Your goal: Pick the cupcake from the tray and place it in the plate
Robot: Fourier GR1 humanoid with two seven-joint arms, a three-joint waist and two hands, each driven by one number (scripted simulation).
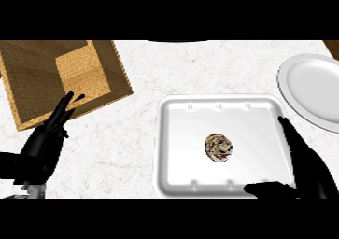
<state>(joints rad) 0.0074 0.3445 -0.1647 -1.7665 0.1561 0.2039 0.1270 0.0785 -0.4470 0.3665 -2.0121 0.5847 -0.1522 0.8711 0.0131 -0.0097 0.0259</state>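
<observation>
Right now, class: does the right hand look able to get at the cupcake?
Probably yes. The right hand is open at the right edge of the tray, and nothing stands between its fingers and the cupcake.

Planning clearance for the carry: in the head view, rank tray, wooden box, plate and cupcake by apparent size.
1. tray and wooden box: look about alike, not ranked.
2. plate: smaller as shown, but cut off by the view's right edge.
3. cupcake: smallest by far.
</observation>
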